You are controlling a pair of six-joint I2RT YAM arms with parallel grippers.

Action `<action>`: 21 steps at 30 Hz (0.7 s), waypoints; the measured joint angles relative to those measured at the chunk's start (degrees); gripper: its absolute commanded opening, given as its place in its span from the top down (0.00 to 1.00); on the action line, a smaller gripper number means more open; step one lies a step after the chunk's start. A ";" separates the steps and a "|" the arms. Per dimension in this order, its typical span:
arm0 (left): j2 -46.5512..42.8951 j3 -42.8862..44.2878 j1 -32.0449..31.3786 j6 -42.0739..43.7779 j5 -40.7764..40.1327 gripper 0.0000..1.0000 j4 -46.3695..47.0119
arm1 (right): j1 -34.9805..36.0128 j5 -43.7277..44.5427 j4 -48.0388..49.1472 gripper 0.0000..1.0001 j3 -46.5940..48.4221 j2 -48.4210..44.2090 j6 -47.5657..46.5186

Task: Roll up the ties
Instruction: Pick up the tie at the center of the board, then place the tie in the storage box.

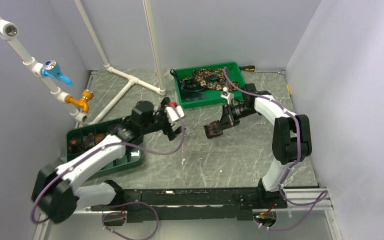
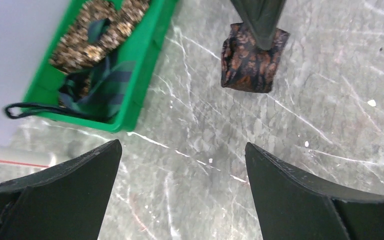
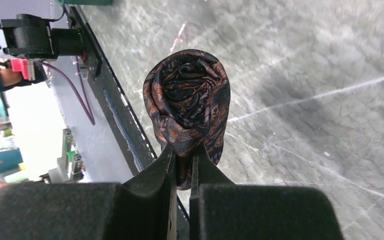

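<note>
**Rolled tie in right gripper: risk of uncoiling**

The rolled tie [image 3: 187,97] was pinched only at one edge of the coil. As a judgement, a slack grip or careless release could have let it spring open.

The left gripper [image 2: 182,150] stood wide apart, holding nothing, just past the near tray [image 1: 75,136]. At mid-table, the right gripper [image 3: 182,156] was clamped on the roll. The roll was held clear of the table [image 1: 220,160]. Farther back, unrolled ties [image 1: 206,77] lay in the far tray [image 1: 240,75].

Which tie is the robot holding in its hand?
The rolled dark brown tie, pinched in the right gripper. The other ties lie loose in the green bin.
</note>
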 measured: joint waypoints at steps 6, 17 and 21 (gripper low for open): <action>-14.38 -4.50 0.48 2.29 2.56 0.01 0.39 | 0.87 -0.09 -1.75 1.00 4.83 -3.98 -0.57; -6.36 -3.32 -5.75 5.81 5.95 0.01 2.45 | 7.58 -2.49 1.46 1.00 7.06 -11.04 7.19; -2.75 -3.32 -7.54 7.93 4.26 0.01 7.04 | 10.60 -3.67 3.04 1.00 7.39 -11.63 9.22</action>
